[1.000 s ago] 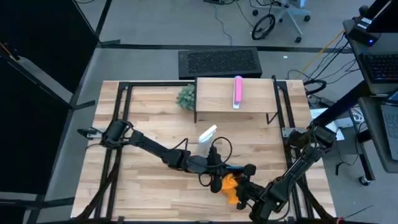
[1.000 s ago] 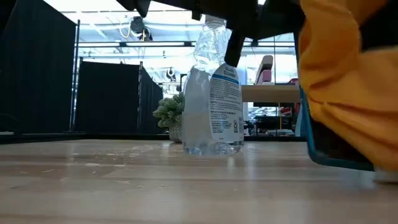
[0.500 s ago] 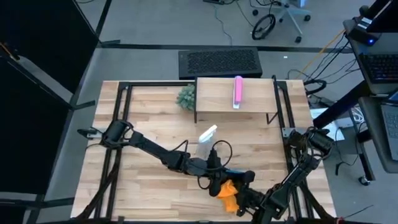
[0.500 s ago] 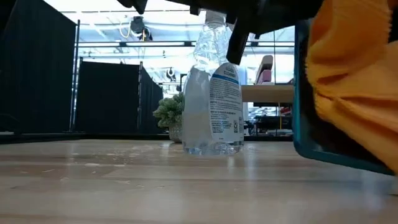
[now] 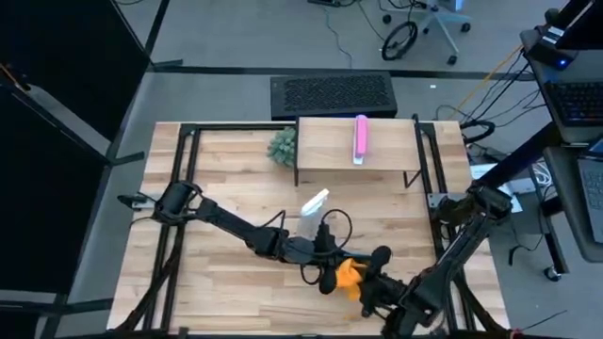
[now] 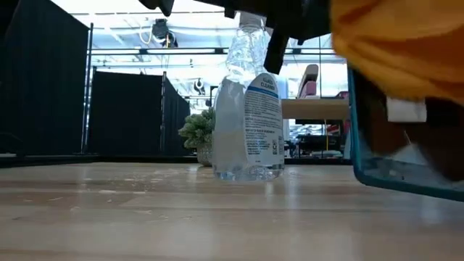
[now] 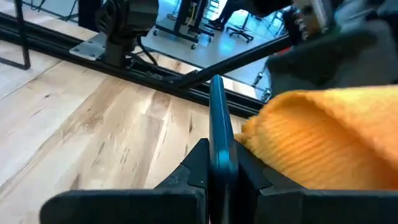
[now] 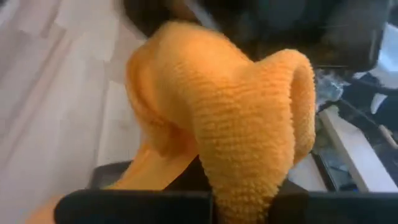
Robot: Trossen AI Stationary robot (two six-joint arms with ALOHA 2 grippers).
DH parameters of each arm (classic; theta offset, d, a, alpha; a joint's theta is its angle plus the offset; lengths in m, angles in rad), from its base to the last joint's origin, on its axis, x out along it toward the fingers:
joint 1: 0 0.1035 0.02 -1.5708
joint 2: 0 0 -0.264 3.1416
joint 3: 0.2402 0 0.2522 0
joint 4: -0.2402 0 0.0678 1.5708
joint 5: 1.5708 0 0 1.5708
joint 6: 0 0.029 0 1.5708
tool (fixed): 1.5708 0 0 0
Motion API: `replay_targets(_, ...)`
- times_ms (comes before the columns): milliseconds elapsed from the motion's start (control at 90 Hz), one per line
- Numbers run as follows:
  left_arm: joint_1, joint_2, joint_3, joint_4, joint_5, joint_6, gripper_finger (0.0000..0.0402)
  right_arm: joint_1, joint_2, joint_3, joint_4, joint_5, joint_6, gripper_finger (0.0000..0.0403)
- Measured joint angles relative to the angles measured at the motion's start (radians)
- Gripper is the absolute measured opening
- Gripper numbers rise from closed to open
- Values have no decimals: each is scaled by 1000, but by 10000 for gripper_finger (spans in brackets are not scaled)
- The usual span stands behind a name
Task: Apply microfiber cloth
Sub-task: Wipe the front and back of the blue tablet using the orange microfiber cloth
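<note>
A dark flat tablet with a teal rim [image 7: 217,124] stands on edge near the table's front middle [image 5: 337,264], and my left gripper [image 7: 214,167] is shut on it. The bright orange microfiber cloth [image 8: 236,106] is bunched in my right gripper [image 8: 242,208], which is shut on it. The cloth lies against the upper part of one face of the tablet [image 6: 377,145], as the low view [image 6: 399,43] and the left wrist view [image 7: 323,143] show. In the high view the cloth [image 5: 350,273] sits between the two grippers. My left gripper pinches the tablet's thin edge [image 7: 219,158] between its two fingers, which lie one on each face. The tablet stands on edge and a little tilted; whether its lower rim [image 6: 406,187] rests on the table I cannot tell. My right gripper pinches a folded bunch of the cloth [image 8: 239,186], several layers thick, between its two fingers. The rounded fold sticks out past the fingertips and lies against the tablet's face [image 7: 273,140]. The cloth is clear of the table.
A clear spray bottle with a blue label [image 5: 314,212] [image 6: 246,109] stands just beyond the grippers. Farther back are a small plant [image 5: 281,146] and a wooden riser [image 5: 330,151] with a pink thing [image 5: 360,138] on it. Black rails [image 5: 184,160] run along both table sides.
My right gripper has carried the cloth first a little toward the near edge, then up and toward the far edge along the tablet's face. The cloth, which hung low over the face before, now covers only its upper part. The tablet has stayed nearly in place.
</note>
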Motion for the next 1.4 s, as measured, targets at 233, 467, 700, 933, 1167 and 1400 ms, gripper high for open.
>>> replay_targets(233,0,3,1,69,-1,-22,11,0,95,1,68,-87,30,0)
replay_targets(467,2,6,1,83,4,-27,11,23,175,1,48,-229,63,0)
replay_targets(700,2,-1,8,101,18,-38,11,48,131,74,-231,-249,111,0)
replay_targets(933,2,-3,8,73,26,-44,11,45,63,181,-547,-180,154,0)
replay_targets(1167,3,-2,7,66,26,-46,11,44,12,196,-692,-154,206,0)
replay_targets(1400,1,3,3,49,72,-48,11,46,7,119,-432,-180,245,0)
